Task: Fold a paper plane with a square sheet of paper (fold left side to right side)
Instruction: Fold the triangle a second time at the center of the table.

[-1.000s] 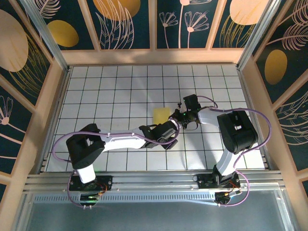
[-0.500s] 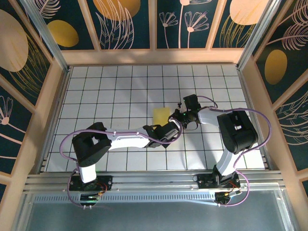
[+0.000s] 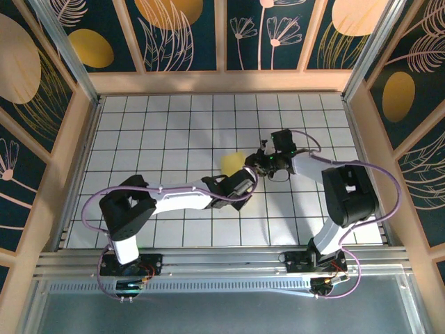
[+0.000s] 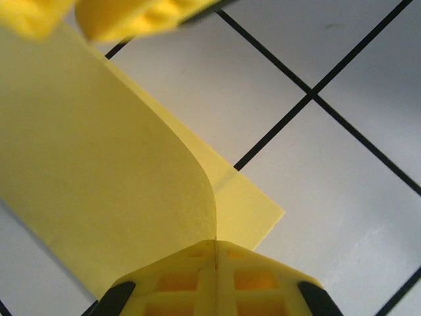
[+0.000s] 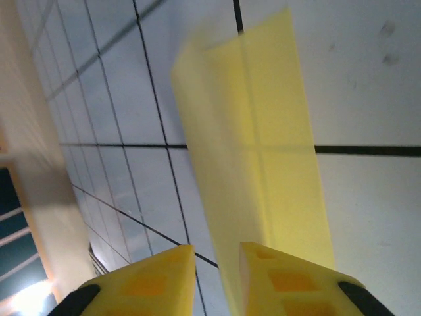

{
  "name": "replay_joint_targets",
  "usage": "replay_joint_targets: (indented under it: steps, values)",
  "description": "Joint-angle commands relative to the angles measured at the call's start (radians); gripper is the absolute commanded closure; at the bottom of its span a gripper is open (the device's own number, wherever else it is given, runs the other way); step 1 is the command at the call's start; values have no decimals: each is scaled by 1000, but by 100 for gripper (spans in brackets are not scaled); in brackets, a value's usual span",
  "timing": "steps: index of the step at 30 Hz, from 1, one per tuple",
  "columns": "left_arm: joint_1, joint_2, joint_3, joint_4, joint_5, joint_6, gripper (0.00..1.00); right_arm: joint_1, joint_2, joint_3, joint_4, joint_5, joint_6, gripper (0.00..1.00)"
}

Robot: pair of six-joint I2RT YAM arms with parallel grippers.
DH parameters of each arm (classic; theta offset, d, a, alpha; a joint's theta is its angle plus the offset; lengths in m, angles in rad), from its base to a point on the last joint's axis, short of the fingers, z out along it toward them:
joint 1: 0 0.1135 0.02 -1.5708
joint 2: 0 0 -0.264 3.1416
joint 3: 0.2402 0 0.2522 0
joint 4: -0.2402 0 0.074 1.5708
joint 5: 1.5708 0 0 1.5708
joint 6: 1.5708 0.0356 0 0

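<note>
Near the top view's centre the left tool (image 3: pixel 244 173) is clamped tight on an edge of the square sheet of paper (image 3: pixel 228 163), curling it up off the table (image 3: pixel 174 125), likely to swing it over rightward, while the right tool (image 5: pixel 217 253) beside it stands slightly parted, gripping nothing.

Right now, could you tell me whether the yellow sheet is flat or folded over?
Partly folded: the sheet curls up over its own flat layer, pinched in the shut left hand.

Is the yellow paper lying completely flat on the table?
No, the square sheet of paper curls up off the table into the left gripper, which is pinched shut on its edge.
</note>
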Motion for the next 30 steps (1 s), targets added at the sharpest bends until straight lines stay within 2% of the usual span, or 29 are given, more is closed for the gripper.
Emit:
replay_joint_targets:
  steps: [1, 3, 8, 15, 16, 24, 30]
  values:
    - [57, -59, -35, 64, 168, -29, 100, -43, -82, 5, -36, 20, -40, 67]
    - [89, -65, -54, 95, 246, -30, 100, -68, -116, -26, -33, 23, -52, 64]
    - [165, -61, -90, 152, 406, -48, 100, -87, -183, -117, -36, 21, -83, 65]
    - [250, -60, -132, 231, 565, -98, 100, -39, -213, -267, 78, -63, -48, 96]
    - [256, -56, -131, 233, 580, -102, 100, -24, -209, -276, 89, -63, -43, 100]
    - [284, -19, -120, 223, 612, -127, 100, 93, -129, -277, 135, -5, 4, 100]
    - [290, 2, -104, 200, 611, -138, 100, 121, -71, -240, 86, 39, -4, 100]
